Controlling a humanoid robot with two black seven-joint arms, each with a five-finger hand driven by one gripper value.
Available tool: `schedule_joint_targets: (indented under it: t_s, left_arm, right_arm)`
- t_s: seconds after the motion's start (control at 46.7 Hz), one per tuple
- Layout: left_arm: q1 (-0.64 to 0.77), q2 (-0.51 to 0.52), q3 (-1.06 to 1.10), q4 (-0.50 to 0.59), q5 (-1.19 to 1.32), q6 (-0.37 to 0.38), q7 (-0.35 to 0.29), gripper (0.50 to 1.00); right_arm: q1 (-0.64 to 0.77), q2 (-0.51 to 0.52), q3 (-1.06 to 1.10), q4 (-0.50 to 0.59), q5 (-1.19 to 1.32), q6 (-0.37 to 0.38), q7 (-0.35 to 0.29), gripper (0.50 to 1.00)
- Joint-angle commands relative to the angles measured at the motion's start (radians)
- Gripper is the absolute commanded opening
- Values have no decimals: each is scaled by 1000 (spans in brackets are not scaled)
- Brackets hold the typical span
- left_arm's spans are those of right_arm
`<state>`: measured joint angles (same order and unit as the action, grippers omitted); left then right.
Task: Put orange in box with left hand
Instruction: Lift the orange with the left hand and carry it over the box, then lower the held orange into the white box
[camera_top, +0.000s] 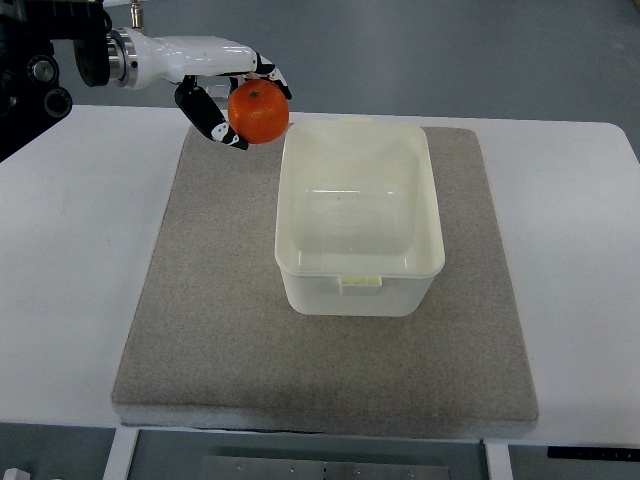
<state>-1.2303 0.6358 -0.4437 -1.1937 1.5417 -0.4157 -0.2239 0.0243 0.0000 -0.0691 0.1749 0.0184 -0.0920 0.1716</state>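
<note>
Orange (259, 112) was held by left hand (222, 95), fingers (212, 118) wrapped round it, just outside box (358, 215) far-left corner. If released early, orange likely dropped onto mat (210, 300).

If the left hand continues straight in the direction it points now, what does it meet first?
The left hand, shut on the orange, points toward the picture's right. It would probably first reach the far left rim of the box, unless it is held higher than the rim; depth is unclear.
</note>
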Motion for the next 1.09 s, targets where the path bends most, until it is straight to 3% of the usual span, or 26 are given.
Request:
schedule_joint_targets:
  t_s: [0.0,0.214,0.664,1.071]
  left_arm:
    - [2,-1,-3,-55,0,0,1,500]
    - [0,-44,-4,-98,11,-2,1,500]
    - [18,-218,7,-23,139,3,18,500]
    - [28,-272,13,20,158,11,18,500]
  right_arm:
    - [0,0,0,0,0,0,0,932]
    - [-1,0,0,0,0,0,0,932]
    - [-1,0,0,0,0,0,0,932]
    - [-1,0,0,0,0,0,0,932]
